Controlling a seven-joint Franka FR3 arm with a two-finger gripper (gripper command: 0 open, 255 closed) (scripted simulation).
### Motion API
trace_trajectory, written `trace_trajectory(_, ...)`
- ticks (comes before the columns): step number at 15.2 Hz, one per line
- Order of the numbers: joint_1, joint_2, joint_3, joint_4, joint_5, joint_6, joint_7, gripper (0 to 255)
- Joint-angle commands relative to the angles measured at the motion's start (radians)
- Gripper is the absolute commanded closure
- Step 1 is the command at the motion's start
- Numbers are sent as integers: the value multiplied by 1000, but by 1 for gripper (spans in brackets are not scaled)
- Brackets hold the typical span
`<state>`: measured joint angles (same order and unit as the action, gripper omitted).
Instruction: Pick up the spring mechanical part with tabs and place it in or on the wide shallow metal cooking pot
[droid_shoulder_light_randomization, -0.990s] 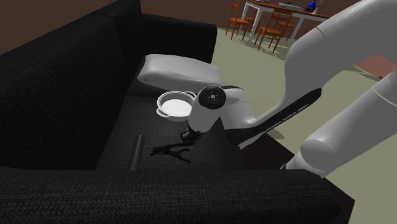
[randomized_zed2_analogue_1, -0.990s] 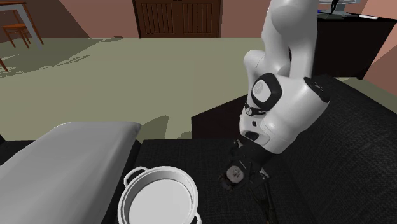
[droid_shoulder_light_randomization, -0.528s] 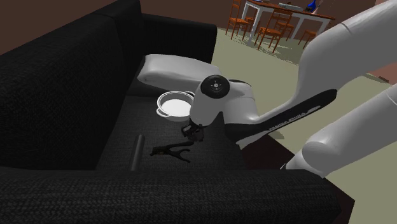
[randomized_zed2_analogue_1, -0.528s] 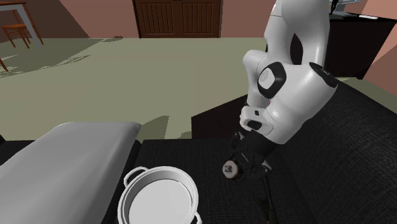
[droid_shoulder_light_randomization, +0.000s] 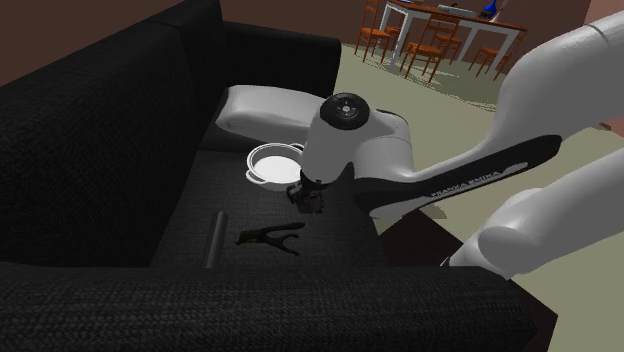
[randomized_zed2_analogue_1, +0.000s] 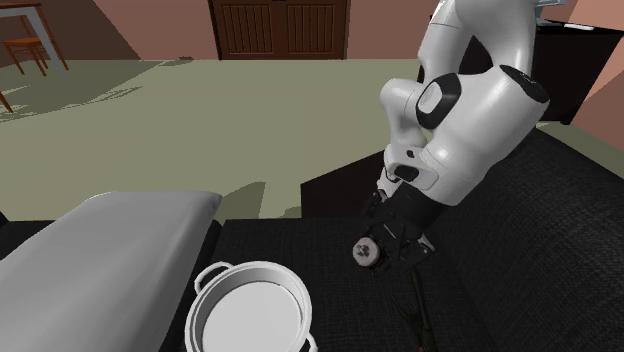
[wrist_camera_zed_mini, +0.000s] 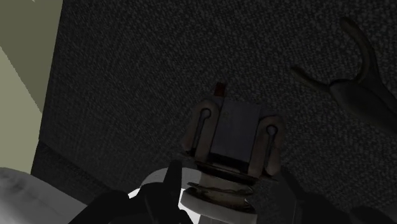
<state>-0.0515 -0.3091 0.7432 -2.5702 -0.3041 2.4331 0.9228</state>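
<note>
Above black sofa seat (wrist_camera_zed_mini: 159, 76) | gripper (droid_shoulder_light_randomization: 304, 197) clenched on spring part (wrist_camera_zed_mini: 232, 141) | its long axis lies across gripper's pointing direction, tabs away from pot | higher than one second ago

Pot (randomized_zed2_analogue_1: 250, 310), near rim past second exterior view's bottom edge.

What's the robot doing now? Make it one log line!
jaws: shut on spring part | part: held above sofa seat | pot: empty | black clamp: lying on seat
</note>
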Motion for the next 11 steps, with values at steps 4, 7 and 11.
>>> trace_trajectory(4,35,-51,-39,27,57,-63,-65,255)
trace_trajectory(7,51,-77,-59,46,82,-102,-97,255)
trace_trajectory(11,-16,6,-68,114,16,-88,-115,255)
